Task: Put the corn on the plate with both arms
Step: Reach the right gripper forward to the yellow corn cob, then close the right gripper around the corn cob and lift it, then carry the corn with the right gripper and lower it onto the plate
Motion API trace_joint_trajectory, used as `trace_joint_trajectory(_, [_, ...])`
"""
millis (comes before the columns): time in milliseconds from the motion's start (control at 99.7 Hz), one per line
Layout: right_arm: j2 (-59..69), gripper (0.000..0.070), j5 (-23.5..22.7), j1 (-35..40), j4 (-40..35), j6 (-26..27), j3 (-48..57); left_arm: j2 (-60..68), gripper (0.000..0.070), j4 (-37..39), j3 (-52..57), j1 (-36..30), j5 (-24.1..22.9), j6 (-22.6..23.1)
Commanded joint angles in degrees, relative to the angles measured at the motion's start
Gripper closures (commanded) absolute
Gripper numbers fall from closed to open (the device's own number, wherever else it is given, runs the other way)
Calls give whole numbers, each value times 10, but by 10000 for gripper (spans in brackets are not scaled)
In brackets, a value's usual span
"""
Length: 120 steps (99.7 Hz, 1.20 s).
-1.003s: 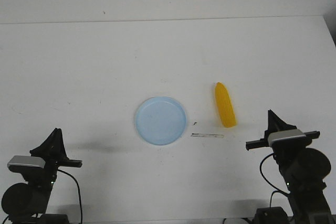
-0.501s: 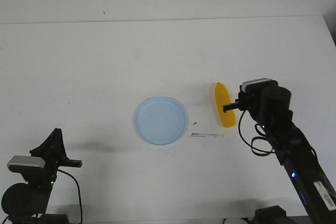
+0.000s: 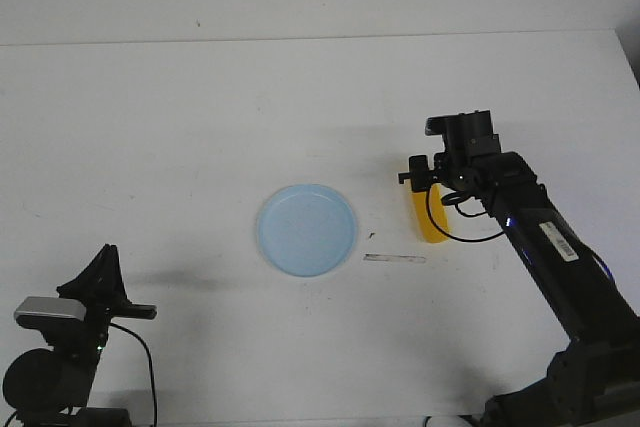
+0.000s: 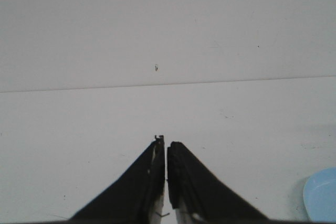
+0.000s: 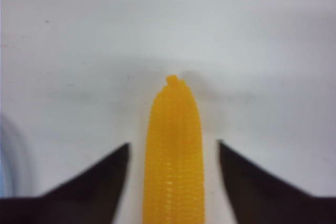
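Two arms work over a white table (image 3: 200, 127). The right arm (image 3: 540, 237) reaches out over the corn (image 3: 432, 229), which lies on the table just right of the plate (image 3: 307, 229), apart from it. The right fingers (image 5: 121, 174) are spread wide, one on each side of the cob, with a gap showing between each finger and the yellow kernels; the pointed tip faces away from the robot, toward the table's far edge. The left arm (image 3: 60, 337) sits folded at the near left corner, well apart from the plate. Its fingers (image 4: 149, 182) are pressed together with only a thin slit between them, holding nothing. A thin pale strip (image 3: 395, 259) lies on the table near the plate and below the corn.
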Motion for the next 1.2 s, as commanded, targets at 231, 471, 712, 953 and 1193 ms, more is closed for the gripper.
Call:
trace_joint_trajectory(231, [53,120,0,4,-29,19,13,-1,699,6,5,0,-1,3])
trace_joint_trajectory(471, [89,88,0,5,-37,12,12,-1,699,6,5,0,-1,3])
trace_joint_trajectory(712, [113,91,0,5,-46,12,12,-1,699,6,5,0,-1,3])
trace_joint_trajectory(953, [113,302,0,9,-58,8,12,-1,699,6,5,0,-1,3])
trace_joint_trajectory(1193, [113,391,0,9,-61,5,12,-1,699,6,5,0,-1,3])
